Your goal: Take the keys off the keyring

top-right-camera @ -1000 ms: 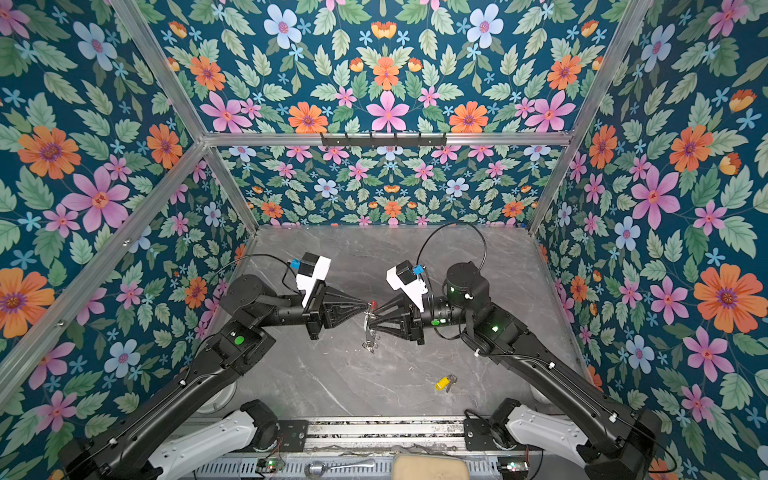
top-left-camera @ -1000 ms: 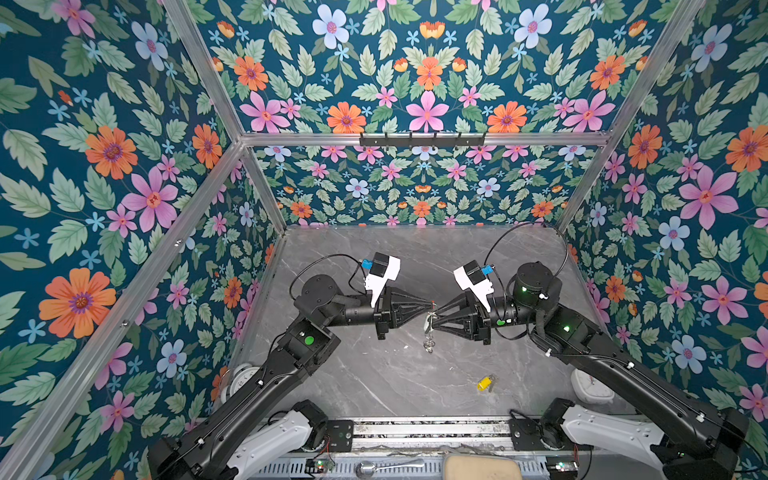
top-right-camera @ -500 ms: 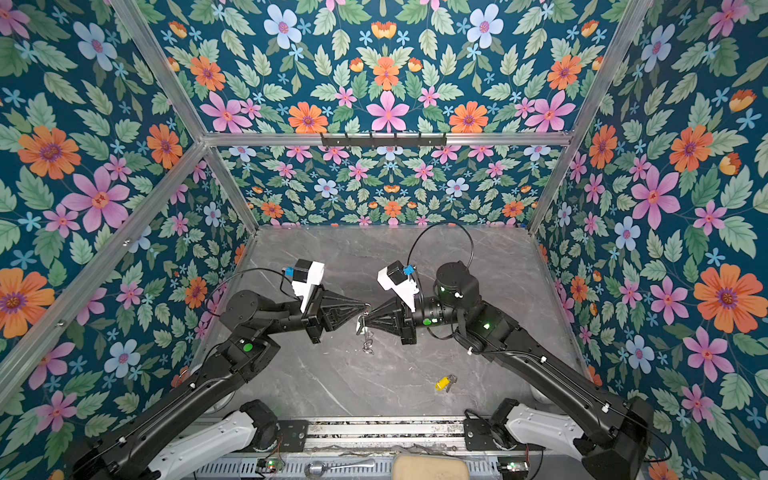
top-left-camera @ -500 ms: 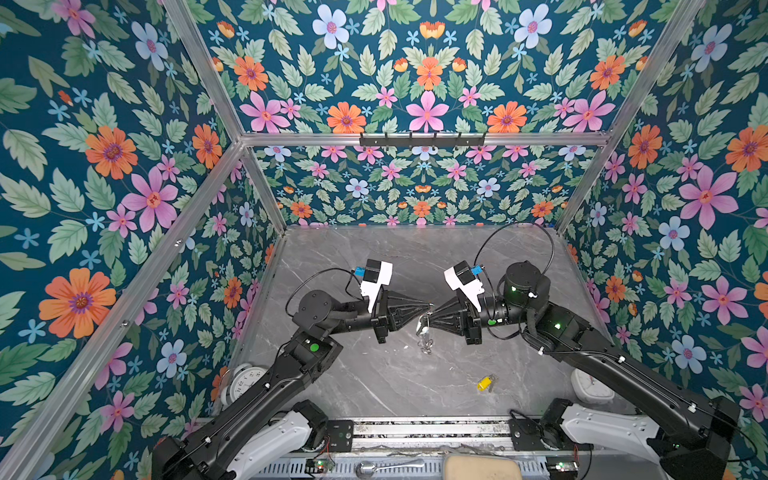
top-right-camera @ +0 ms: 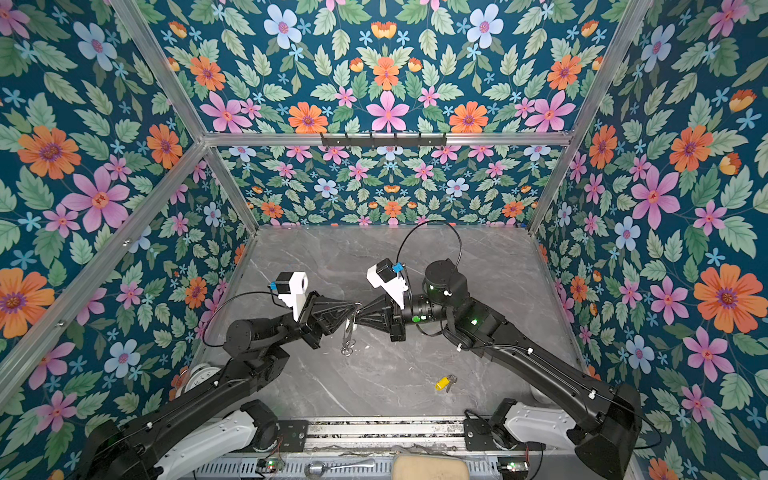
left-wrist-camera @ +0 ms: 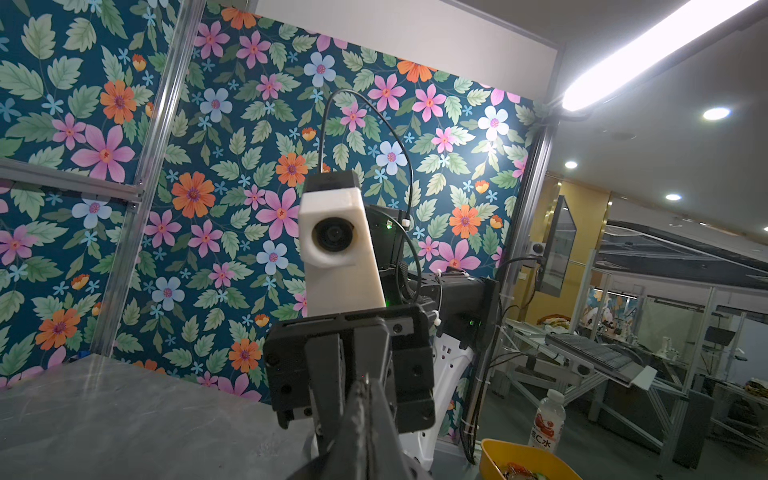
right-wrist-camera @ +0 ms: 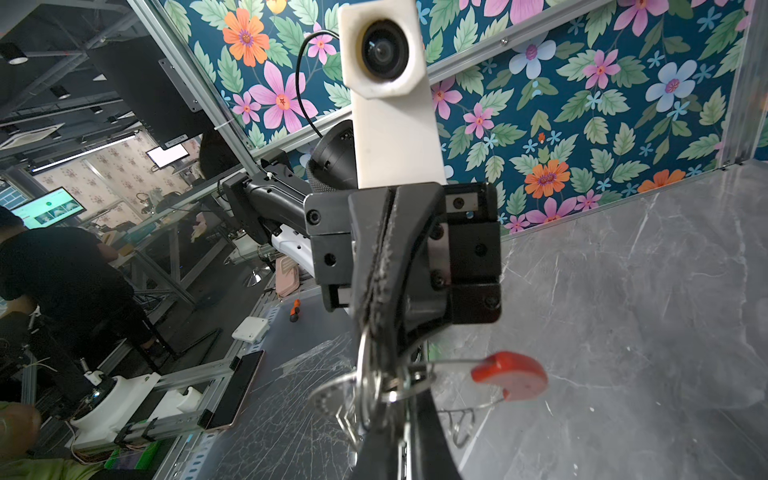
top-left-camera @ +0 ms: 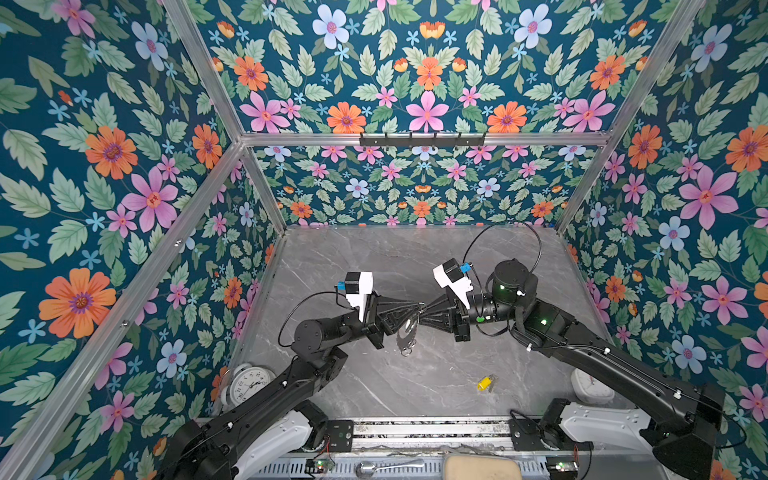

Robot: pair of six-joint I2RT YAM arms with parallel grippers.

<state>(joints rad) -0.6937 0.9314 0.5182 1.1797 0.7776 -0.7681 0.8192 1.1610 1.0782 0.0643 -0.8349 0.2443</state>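
Both grippers meet tip to tip above the middle of the table. My left gripper (top-left-camera: 419, 307) (top-right-camera: 354, 308) is shut on the keyring (top-left-camera: 406, 332) (top-right-camera: 348, 332), a thin grey hoop that hangs below the tips. My right gripper (top-left-camera: 426, 310) (right-wrist-camera: 388, 372) is shut on the cluster of small rings at the hoop wire; which ring I cannot tell. The red sleeve (right-wrist-camera: 509, 374) sticks out beside it. A pale round tag (right-wrist-camera: 332, 395) of one key hangs there. The yellow-tagged key (top-left-camera: 484, 382) (top-right-camera: 444, 382) lies loose on the table, front right.
A white clock (top-left-camera: 249, 382) lies at the front left corner and a white object (top-left-camera: 590, 386) at the front right, under the right arm. A spoon (top-left-camera: 386, 467) and a beige pad (top-left-camera: 482, 469) sit on the front rail. A black hook rail (top-left-camera: 422, 139) crosses the back wall.
My right gripper has shut at the keyring. The left arm's elbow has dropped toward the front while its gripper kept its hold; the meeting point of the tips has barely shifted.
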